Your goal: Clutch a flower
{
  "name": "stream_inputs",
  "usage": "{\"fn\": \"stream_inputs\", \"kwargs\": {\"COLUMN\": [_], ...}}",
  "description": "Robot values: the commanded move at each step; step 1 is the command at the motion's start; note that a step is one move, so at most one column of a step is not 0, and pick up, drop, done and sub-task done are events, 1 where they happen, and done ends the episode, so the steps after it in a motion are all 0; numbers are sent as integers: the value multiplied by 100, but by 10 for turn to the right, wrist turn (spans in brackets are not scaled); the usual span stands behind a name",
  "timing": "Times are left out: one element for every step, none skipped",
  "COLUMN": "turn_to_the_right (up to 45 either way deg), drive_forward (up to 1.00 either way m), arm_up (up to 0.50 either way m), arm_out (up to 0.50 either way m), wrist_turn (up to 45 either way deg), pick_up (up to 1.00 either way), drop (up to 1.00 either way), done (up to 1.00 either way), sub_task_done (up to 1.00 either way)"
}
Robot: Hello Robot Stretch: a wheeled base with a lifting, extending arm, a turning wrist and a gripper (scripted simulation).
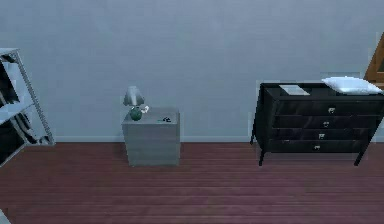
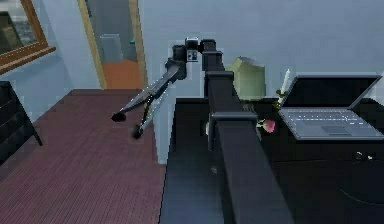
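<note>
Flower [image 2: 267, 126] — small pink-red blob on the dark desk [image 2: 188, 180], at 3 o'clock of the arm [image 2: 238, 150]. Arm side view: gripper [image 2: 127, 124] over bare floor, grasping nothing, well apart at the flower's 9 o'clock; pale lamp [image 2: 246, 78] at its 12; laptop [image 2: 330, 108] at its 3. Forward view: grey nightstand [image 1: 152, 145] carrying a small lamp [image 1: 135, 108] — black dresser [image 1: 318, 125], white pillow [image 1: 350, 85] on top, at its 3 o'clock.
</note>
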Motion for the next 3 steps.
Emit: {"fn": "stream_inputs", "kwargs": {"turn_to_the_right": [0, 0, 0], "drive_forward": [0, 0, 0], "arm_up": [0, 0, 0], "arm_out": [0, 0, 0], "wrist_turn": [450, 450, 450], "pick_up": [0, 0, 0], "drop": [0, 0, 0], "done": [0, 0, 0], "sub_task_done": [0, 0, 0]}}
